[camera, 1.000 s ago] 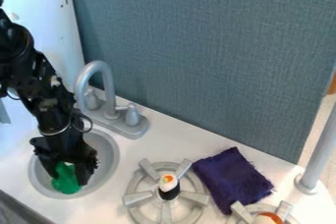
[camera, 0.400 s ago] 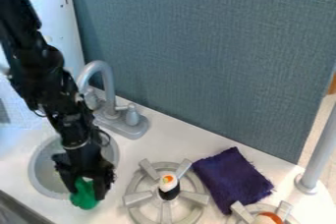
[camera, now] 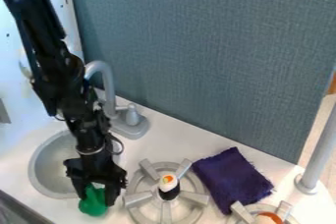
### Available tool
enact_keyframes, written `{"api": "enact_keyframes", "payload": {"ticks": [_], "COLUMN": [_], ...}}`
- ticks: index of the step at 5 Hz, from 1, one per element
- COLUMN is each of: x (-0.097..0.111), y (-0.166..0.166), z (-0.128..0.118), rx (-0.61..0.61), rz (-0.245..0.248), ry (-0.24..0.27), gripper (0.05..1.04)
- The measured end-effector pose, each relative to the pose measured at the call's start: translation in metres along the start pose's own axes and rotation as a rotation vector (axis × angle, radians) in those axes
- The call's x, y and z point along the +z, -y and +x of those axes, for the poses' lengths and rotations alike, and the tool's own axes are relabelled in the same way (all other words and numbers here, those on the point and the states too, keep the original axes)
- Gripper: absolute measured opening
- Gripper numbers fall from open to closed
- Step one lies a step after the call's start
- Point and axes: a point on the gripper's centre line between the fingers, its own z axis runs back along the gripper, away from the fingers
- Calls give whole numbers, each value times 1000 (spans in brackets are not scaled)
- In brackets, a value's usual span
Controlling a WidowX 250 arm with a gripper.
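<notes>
Pinching a green toy (camera: 93,208) from both sides with the hand (camera: 96,199), near the front edge of the bench (camera: 171,142), between sink (camera: 49,169) and adjacent burner (camera: 138,199). Looks light, smooth, perhaps slightly soft; best taken around the broad middle, squeezed gently but enough to prevent slipping.

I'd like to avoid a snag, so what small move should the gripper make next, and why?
Probably a small lift: the gripper has the green object between its fingers, close beside the stove burner, which it might otherwise catch.
</notes>
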Motion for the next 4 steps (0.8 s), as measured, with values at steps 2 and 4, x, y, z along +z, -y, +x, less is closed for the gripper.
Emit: {"api": "enact_keyframes", "payload": {"ticks": [2, 4], "x": [1, 51], "y": [6, 35], "z": [-20, -9], "rx": [66, -23], "rz": [39, -70], "ry": [37, 155], "gripper": [1011, 1005]}}
